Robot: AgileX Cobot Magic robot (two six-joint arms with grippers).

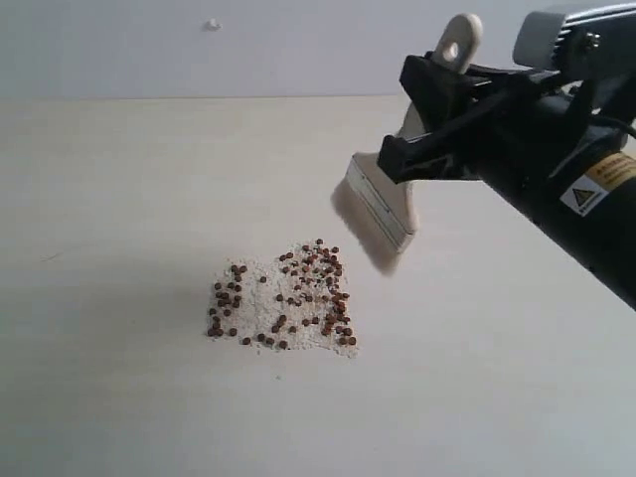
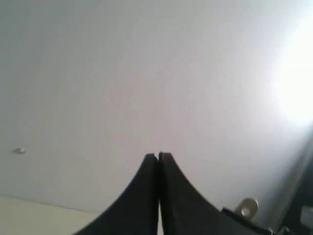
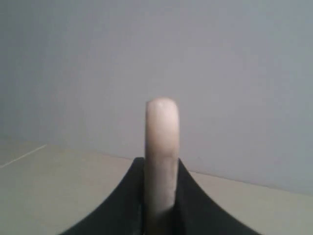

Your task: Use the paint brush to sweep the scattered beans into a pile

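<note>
The beans (image 1: 283, 296), small reddish-brown pellets mixed with pale crumbs, lie in a loose patch on the table in the exterior view. Up and to the right of them hangs the paint brush (image 1: 383, 204), tilted, its cream bristles blurred and clear of the table. My right gripper (image 1: 429, 117) is shut on its pale wooden handle (image 3: 161, 147); the holed handle end sticks up above the jaws. My left gripper (image 2: 158, 157) is shut with nothing in it and faces the wall. The brush's handle end (image 2: 248, 207) shows at that view's edge.
The pale table (image 1: 119, 378) stretches wide on all sides of the bean patch. A plain grey wall (image 1: 199, 50) stands behind it, with a small white mark (image 1: 212, 24) on it. The right arm's dark body (image 1: 566, 189) fills the upper right.
</note>
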